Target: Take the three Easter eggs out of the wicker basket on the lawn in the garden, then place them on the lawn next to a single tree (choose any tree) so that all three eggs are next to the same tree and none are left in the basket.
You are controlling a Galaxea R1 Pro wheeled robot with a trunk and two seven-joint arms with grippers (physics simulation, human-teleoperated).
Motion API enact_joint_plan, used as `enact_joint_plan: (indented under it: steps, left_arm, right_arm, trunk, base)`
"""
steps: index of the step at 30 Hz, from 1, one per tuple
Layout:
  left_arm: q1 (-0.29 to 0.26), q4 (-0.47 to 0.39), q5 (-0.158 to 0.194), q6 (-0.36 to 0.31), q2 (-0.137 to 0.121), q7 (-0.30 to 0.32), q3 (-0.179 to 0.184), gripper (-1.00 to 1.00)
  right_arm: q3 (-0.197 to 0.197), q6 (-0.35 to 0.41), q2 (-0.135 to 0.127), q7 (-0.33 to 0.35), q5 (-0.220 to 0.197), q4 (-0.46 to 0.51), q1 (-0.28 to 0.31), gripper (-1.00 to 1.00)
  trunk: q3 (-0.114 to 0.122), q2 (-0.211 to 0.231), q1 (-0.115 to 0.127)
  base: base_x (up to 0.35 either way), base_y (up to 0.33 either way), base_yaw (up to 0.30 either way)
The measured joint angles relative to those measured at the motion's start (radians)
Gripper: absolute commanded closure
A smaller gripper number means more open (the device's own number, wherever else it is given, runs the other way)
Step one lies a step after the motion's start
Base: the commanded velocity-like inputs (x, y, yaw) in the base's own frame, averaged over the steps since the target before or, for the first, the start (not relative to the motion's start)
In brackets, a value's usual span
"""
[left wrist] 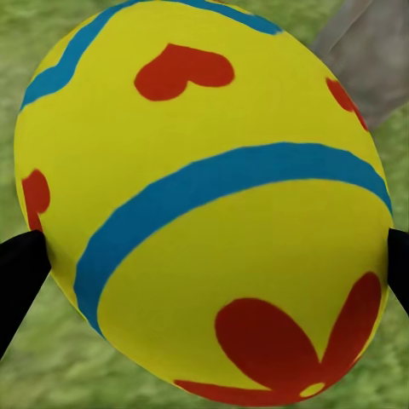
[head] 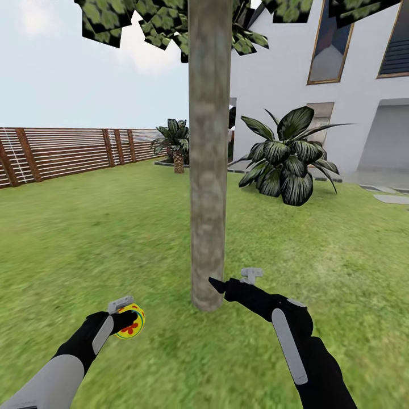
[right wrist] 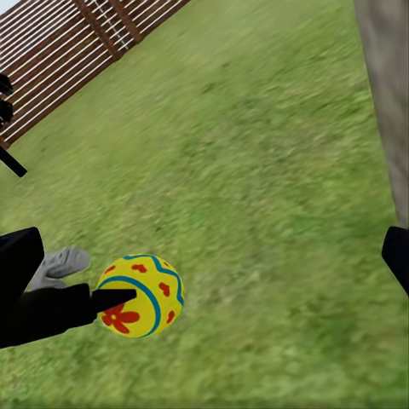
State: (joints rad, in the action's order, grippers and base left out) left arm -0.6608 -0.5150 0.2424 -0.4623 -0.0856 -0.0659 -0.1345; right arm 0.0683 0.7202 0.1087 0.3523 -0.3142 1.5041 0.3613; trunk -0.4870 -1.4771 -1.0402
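Note:
One yellow Easter egg (head: 131,321) with red flowers and blue bands is held over the lawn (head: 85,238), with my left gripper (head: 126,319) shut on it, left of the tree's base. Up close, the egg (left wrist: 204,196) sits between the black fingertips (left wrist: 15,281). The tree (head: 209,170) has a smooth grey-brown trunk rising from the grass in the middle. My right gripper (head: 218,284) is open and holds nothing, close to the trunk's foot on its right. Its wrist view looks across at the egg (right wrist: 141,296) and the trunk (right wrist: 388,102). The wicker basket and the other two eggs are out of view.
A brown slat fence (head: 68,150) runs along the left. The white house (head: 318,85) stands at the back right, with a broad-leaved shrub (head: 287,156) before it and a short palm (head: 177,145) further off. Grey paving slabs (head: 392,199) lie far right.

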Motion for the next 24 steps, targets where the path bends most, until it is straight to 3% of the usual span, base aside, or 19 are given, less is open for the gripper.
enact_joint_plan:
  steps: [24]
  left_arm:
    - [0.000,0.000,-0.001,-0.001,0.017,0.003,0.002,1.00]
  right_arm:
    - [0.000,0.000,0.007,0.000,0.001,-0.002,0.000,-1.00]
  trunk:
    - [-0.075,-0.168,-0.092]
  base:
    - [0.000,0.000,0.000]
